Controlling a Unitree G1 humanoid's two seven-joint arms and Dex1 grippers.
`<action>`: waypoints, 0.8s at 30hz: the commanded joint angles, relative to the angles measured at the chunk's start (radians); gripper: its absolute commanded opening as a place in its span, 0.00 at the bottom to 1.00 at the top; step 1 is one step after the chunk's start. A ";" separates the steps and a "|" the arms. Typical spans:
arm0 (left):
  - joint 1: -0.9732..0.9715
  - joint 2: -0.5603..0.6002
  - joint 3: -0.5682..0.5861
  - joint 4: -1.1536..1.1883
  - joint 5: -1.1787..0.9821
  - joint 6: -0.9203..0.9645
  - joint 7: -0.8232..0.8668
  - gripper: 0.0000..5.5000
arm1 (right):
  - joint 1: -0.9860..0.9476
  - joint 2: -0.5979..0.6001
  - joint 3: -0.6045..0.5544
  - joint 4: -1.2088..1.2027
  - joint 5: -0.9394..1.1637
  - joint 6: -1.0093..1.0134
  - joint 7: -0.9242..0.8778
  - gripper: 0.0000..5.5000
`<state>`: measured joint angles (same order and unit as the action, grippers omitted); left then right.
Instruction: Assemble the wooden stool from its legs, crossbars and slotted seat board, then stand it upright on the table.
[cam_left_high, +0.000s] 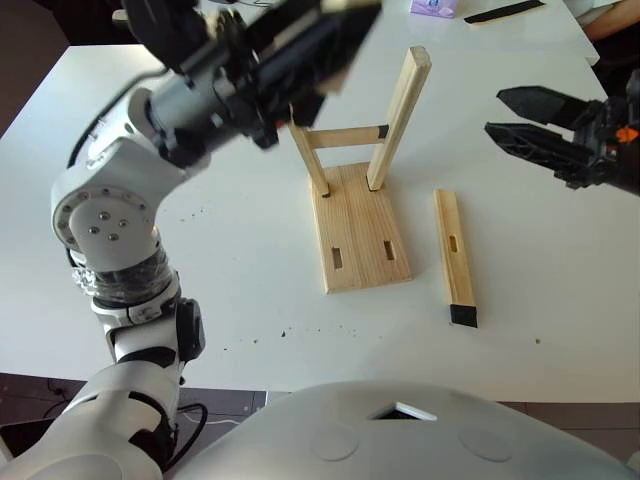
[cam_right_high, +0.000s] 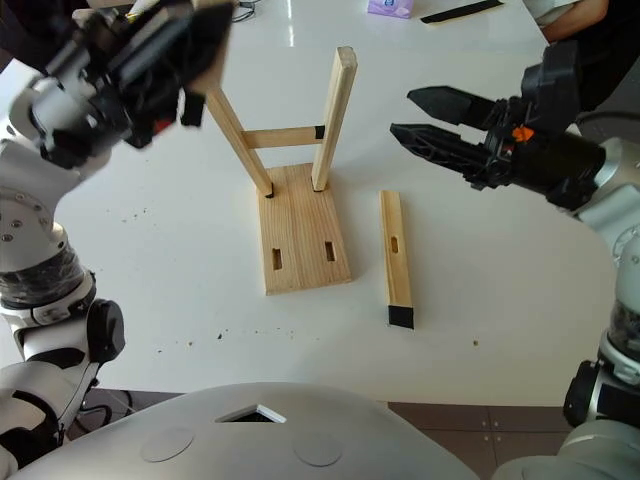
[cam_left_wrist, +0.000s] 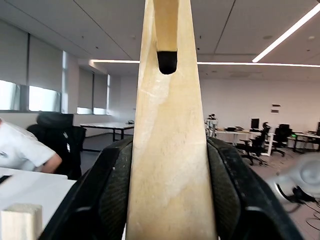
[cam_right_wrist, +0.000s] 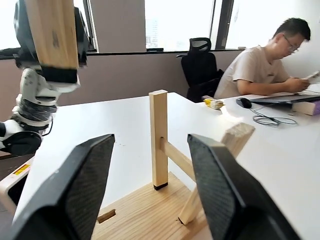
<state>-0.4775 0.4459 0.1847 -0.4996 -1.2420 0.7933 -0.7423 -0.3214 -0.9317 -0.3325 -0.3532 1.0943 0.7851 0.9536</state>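
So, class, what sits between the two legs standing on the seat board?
A crossbar joins the upright leg to the tilted leg; the left eye view shows it.

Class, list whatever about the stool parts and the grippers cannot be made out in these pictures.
- Held wooden piece: in the left wrist view both ends are cut off by the picture's edges, so its length cannot be told. The left gripper covers its sides.
- Upright standing leg: in the head views its upper end is hidden behind the left gripper.
- Seat board: how deep the legs sit in its slots is too small to tell.
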 joint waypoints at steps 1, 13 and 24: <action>0.083 0.064 -0.024 -0.019 0.020 0.004 -0.090 0.37 | -0.075 -0.066 0.032 0.032 0.054 0.081 0.111 0.59; 0.172 0.084 -0.066 -0.012 0.041 -0.001 -0.149 0.37 | -0.265 -0.025 0.117 0.041 0.111 0.172 0.125 0.70; 0.245 0.078 -0.092 -0.033 0.087 -0.038 -0.169 0.37 | -0.398 0.021 0.147 0.067 0.190 0.261 0.094 0.70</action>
<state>-0.2338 0.5195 0.0857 -0.5207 -1.1564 0.7693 -0.9126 -0.6874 -0.9172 -0.1811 -0.2918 1.2574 1.0217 1.0620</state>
